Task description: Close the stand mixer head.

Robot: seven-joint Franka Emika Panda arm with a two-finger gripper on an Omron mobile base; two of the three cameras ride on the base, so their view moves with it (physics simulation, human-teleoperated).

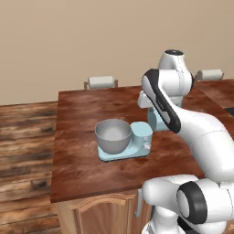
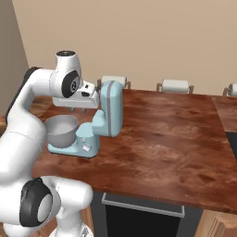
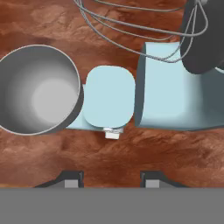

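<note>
The pincer [image 3: 112, 179] is seen nearest the hand camera, its two fingertips set apart with nothing held between them. Ahead of it to the left, the grey bowl [image 3: 37, 89] is found on the mixer's base plate; straight ahead lies the mixer base [image 3: 109, 96]; ahead to the right, the stand mixer head [image 2: 112, 107] is tilted up, long axis near vertical, whisk [image 3: 144, 30] raised. A push downward on it is judged needed.

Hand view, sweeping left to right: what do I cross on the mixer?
Grey metal bowl → light-blue neck top with a small white knob at its lower edge → stand mixer head, raised, its wire whisk across the top of the view.
</note>
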